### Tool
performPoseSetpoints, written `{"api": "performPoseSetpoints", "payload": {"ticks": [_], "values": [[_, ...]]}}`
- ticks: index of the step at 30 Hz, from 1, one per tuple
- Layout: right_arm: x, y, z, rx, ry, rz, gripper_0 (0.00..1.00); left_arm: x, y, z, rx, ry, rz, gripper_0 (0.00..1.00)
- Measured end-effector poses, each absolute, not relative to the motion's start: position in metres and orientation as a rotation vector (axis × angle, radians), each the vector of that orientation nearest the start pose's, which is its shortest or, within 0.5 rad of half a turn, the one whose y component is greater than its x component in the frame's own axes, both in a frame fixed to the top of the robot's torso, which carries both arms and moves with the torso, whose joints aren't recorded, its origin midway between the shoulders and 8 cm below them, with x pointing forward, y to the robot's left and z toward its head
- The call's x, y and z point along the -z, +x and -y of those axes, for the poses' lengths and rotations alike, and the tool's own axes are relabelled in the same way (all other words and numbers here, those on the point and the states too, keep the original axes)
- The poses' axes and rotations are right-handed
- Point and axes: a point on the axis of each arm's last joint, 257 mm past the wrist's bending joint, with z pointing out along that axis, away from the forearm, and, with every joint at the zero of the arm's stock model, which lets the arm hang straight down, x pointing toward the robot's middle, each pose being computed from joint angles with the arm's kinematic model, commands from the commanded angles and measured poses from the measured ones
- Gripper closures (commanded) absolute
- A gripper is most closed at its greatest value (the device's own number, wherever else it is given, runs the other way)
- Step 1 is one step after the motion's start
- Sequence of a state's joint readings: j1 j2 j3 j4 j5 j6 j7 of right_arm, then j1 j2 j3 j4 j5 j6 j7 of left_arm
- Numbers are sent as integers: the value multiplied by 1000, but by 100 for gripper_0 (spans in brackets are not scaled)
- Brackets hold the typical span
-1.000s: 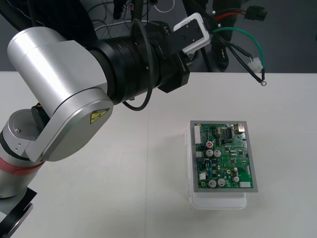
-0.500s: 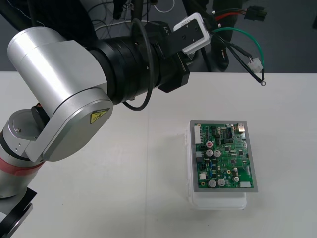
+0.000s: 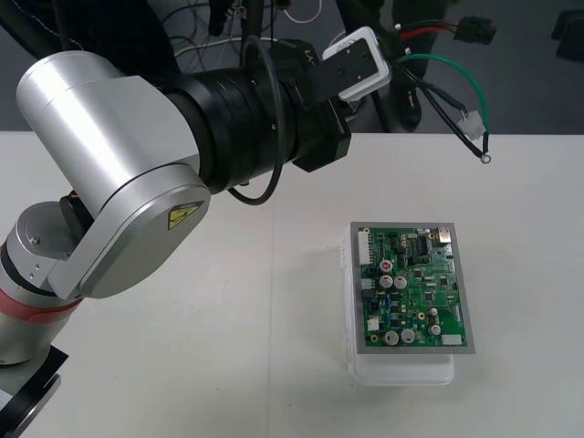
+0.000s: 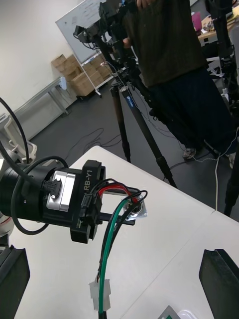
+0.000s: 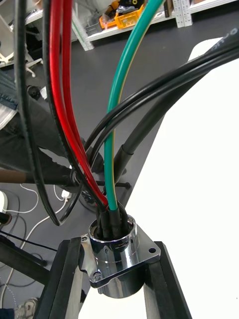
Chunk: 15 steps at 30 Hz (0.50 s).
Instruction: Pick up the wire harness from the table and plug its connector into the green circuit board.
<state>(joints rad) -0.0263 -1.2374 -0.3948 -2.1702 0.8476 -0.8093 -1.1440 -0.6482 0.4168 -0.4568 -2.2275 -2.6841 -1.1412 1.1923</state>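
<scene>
Since a second ago we have nudged our left gripper [image 3: 391, 47] slightly right. It pinches the harness [image 5: 108, 149] by its socket [image 5: 114, 249] over the table's [image 3: 228, 301] far edge. The wires and plug [image 3: 477, 29] trail right, beyond the board [image 3: 411, 287]. Our right gripper [image 4: 114, 254] stands spread.

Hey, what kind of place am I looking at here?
Probably a robotics lab bench for electronics assembly trials: the left gripper holds a wire harness in the air by its metal socket, and a green circuit board sits on a white base on the plain table.
</scene>
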Motion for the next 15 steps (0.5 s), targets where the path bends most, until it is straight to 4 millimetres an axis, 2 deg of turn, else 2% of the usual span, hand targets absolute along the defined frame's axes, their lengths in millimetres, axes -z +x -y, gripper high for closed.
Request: {"api": "performPoseSetpoints", "payload": {"ticks": [9,15], "values": [[-97,356,161,-966,-751,-1583,0,3,456,49,-34,1259,-1312,100],[-100,352,153,-982,-742,-1555,0,5,454,52,-31,1267,-1311,100]]}}
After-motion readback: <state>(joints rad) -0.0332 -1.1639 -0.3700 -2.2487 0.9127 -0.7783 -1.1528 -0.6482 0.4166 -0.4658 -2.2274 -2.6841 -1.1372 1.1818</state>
